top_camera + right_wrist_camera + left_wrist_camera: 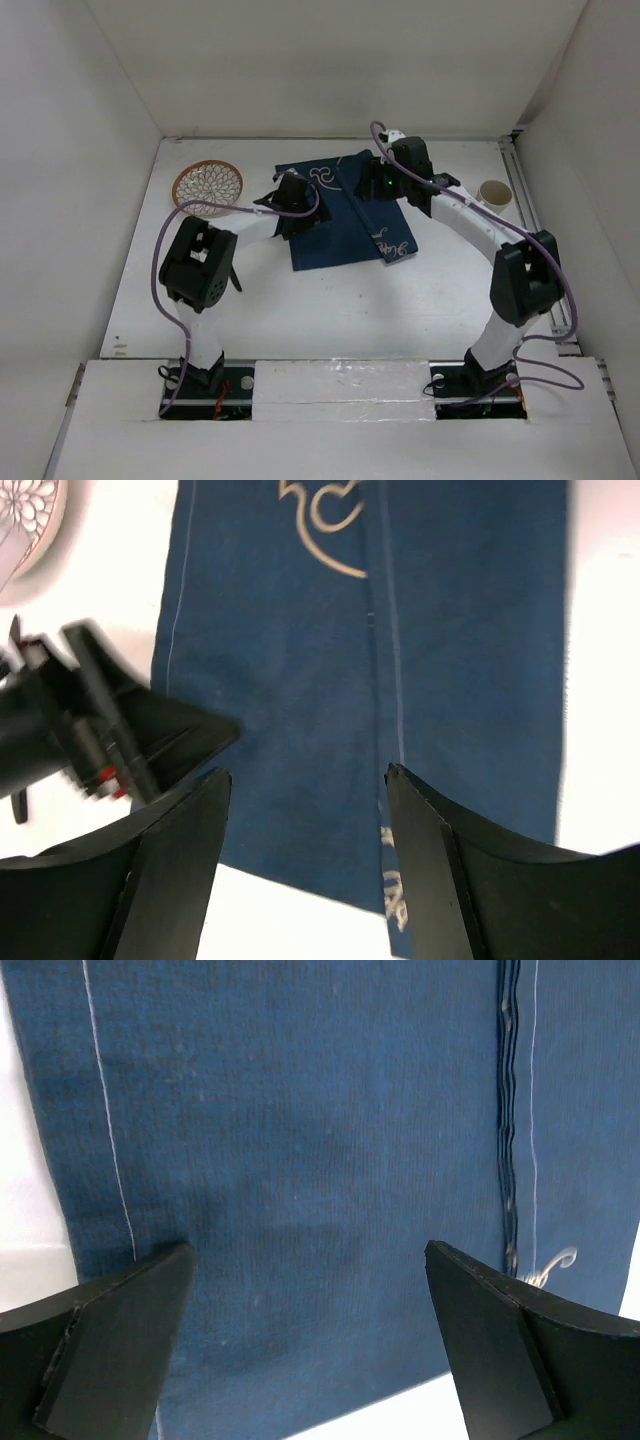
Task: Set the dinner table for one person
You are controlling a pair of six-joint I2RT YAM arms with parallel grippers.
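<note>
At far left a round, brown-rimmed dish with a white lattice pattern sits on the large, flat, matte-white table, which lies under everything. Our left tool hangs over the navy-blue cloth placemat, jaws wide apart and empty. The right tool, likewise parted and holding nothing, hovers over the cloth's right side, where a strip looks folded over. We could pinch both layers and drag the mat askew, or knock the tools together, close as they are. At far right a cream cup stands near the right arm; a sweep could tip it.
</note>
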